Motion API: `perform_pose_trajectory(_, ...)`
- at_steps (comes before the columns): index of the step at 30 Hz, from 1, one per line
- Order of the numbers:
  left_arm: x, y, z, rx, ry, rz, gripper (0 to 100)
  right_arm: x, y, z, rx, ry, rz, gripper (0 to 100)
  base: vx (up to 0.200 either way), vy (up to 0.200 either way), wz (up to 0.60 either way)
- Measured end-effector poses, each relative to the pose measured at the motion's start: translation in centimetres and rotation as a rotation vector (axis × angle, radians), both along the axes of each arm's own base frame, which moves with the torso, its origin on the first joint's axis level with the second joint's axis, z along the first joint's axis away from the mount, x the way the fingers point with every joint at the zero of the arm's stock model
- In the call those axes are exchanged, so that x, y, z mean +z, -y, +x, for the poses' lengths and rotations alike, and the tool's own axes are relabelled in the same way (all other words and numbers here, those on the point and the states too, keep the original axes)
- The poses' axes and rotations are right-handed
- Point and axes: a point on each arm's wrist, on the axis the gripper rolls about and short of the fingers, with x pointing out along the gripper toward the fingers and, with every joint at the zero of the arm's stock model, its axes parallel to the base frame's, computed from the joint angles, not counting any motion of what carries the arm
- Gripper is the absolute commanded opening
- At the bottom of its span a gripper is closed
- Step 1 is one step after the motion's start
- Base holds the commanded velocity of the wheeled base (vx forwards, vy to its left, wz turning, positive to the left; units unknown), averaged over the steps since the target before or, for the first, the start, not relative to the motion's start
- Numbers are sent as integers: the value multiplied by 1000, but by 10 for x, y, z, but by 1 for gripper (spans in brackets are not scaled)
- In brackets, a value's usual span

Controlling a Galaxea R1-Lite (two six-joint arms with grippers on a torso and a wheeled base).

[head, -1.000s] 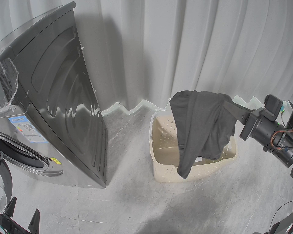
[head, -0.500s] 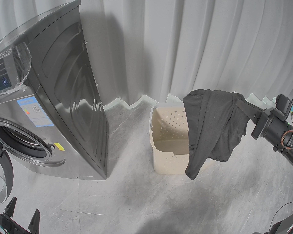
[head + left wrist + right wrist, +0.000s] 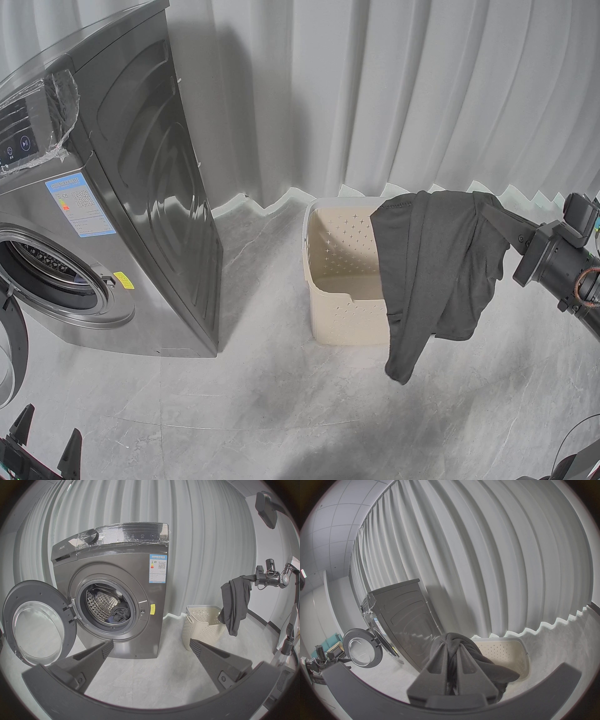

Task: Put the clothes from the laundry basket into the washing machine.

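Right gripper (image 3: 486,211) held a dark garment (image 3: 431,269) clamped, hanging by the laundry basket (image 3: 340,319). Left gripper (image 3: 150,642) sat with fingers apart, facing the washing machine (image 3: 125,570).

Dk grey garment (image 3: 437,275) hanging beside beige basket (image 3: 337,319), washer (image 3: 144,206) door (image 3: 37,620) open

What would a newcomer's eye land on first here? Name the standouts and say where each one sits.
First comes the dark garment, hanging in the air from the right gripper, which is shut on its upper edge, next to the cream laundry basket on the floor. Then there is the grey washing machine on the left, with its round door swung open and a dark cloth lying in the drum.
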Motion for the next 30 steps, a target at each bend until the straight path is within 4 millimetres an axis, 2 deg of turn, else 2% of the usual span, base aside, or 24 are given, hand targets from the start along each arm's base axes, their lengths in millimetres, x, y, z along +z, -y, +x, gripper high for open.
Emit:
perform_pose_trajectory(22,0,0,0,-1,1,0,100,-1,-3,0,14,-4,1,0,0,200,0)
perform_pose_trajectory(28,0,0,0,-2,0,0,100,-1,-3,0,17,-2,2,0,0,0,0)
perform_pose_trajectory(30,0,0,0,-2,0,0,100,-1,-3,0,16,-4,1,0,-200,0,0)
